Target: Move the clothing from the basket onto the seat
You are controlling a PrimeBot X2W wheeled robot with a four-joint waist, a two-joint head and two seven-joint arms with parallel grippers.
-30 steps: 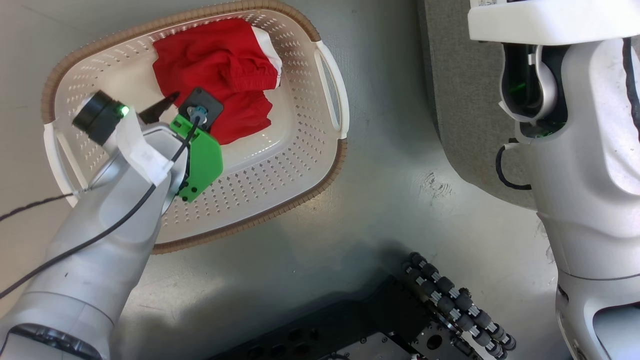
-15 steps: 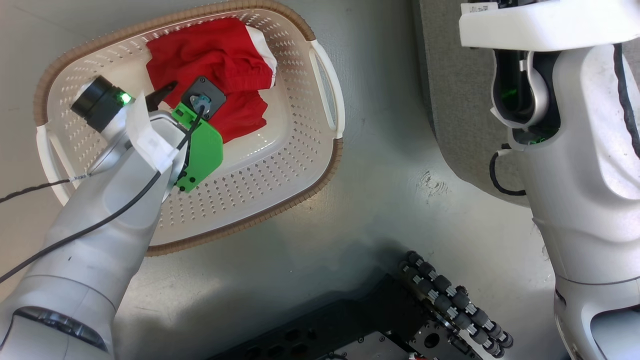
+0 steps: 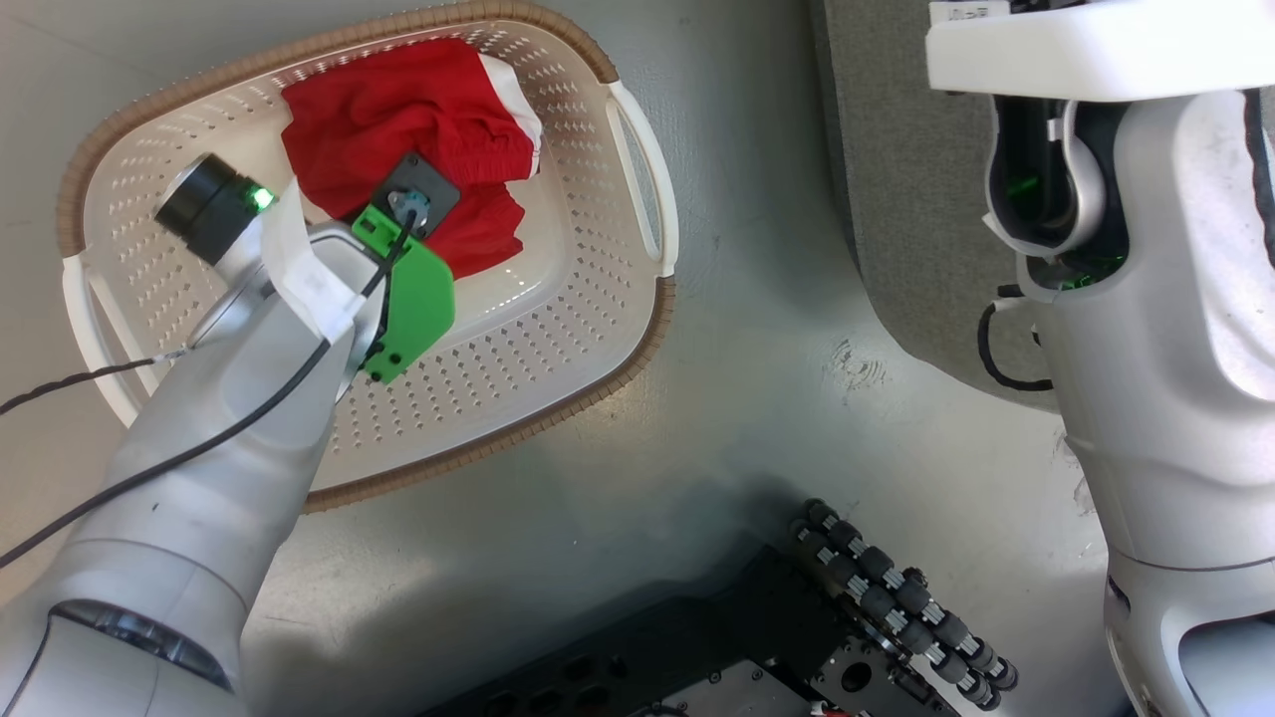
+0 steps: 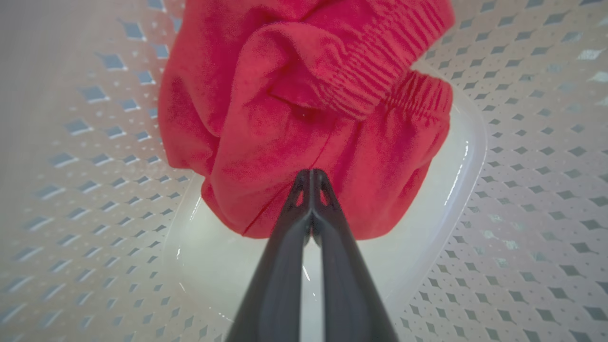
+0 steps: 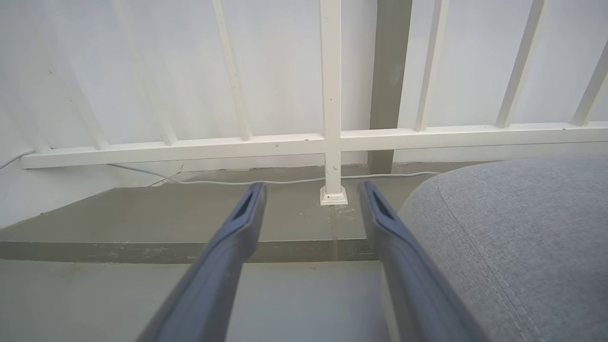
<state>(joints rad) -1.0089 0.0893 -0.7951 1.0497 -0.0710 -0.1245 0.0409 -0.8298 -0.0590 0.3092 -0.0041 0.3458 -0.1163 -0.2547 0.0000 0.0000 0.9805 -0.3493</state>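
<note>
Left gripper (image 4: 311, 175) shut, tips empty just over the clothing (image 4: 294, 104), which lies inside the basket (image 4: 532, 156). We expect the cloth could slip out on lift because the pinch looks shallow. Right gripper (image 5: 311, 190) wide open, empty, well apart from basket.

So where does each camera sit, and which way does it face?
Head view: on the head, looking down at the basket on the floor beside the sofa; left arm and right arm show.
Left wrist view: on the left wrist, looking into the basket at the clothing; left jaws shut empty above it.
Right wrist view: on the right wrist, looking across the floor to a white railing; right jaws open.
Shared: head and left wrist show the clothing.
</note>
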